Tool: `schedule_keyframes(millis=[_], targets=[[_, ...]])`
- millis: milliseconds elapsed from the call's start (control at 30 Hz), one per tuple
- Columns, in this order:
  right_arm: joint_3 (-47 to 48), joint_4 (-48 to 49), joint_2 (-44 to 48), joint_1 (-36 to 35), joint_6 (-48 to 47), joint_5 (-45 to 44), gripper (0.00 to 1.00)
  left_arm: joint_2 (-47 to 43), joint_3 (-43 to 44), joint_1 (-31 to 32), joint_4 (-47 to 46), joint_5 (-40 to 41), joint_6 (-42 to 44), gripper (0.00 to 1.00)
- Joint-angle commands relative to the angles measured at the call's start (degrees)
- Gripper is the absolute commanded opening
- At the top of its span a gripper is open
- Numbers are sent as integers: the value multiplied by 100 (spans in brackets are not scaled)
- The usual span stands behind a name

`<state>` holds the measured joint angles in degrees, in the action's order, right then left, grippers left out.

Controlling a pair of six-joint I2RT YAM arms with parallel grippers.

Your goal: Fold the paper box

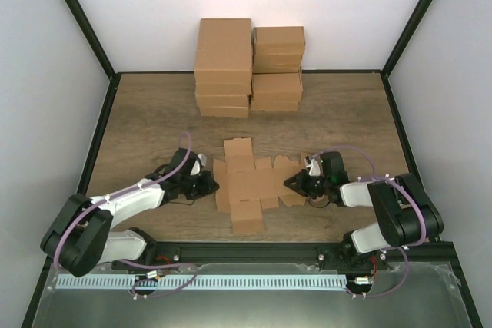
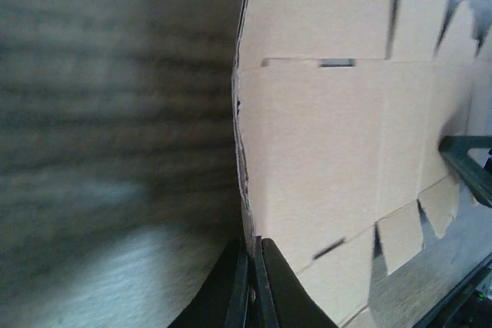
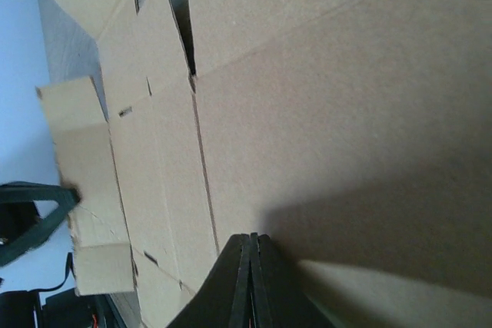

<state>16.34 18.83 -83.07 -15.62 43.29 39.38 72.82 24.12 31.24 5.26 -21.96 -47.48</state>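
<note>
Two grippers are set low on the desk (image 1: 346,113), one at each side of the paper box (image 1: 244,182). The paper box is laid out as a flat, unfolded die-cut sheet of tan cardboard, placed midway between the left and right edges of the desk and nearer to the near edge than to the far one. One panel is directed toward the far edge, another toward the near edge, and small flaps and tabs are spread to both sides.

The left gripper (image 1: 212,183) is placed at the sheet's left edge. In the left wrist view its jaws are pressed together with no gap, right against that edge; whether the cardboard is pinched between them cannot be told.

The right gripper (image 1: 289,183) is positioned over the flaps on the sheet's right side. In the right wrist view its jaws are likewise closed tight, with nothing held between them, and their tip is set just above or on the cardboard surface, where a shadow is cast beside it.

Two stacks of larger brown cartons (image 1: 223,67) are piled side by side against the far edge of the desk, well apart from the sheet.
</note>
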Motion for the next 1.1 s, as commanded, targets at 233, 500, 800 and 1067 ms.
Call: schedule_keyframes(millis=[233,500,800,1067], targets=[[756,-1750,896,-84,-983,-508,10,500,1703,4,2588,862,1937,4],[959,-2434,1213,-84,-1051,-1295,21,605,2525,119,3419,1234,2246,4],[648,-1700,874,-128,-1008,-376,17,1292,4072,1003,4792,2986,2902,4],[520,-976,623,-603,-625,222,17,2282,5199,1927,5533,5308,2869,4]])
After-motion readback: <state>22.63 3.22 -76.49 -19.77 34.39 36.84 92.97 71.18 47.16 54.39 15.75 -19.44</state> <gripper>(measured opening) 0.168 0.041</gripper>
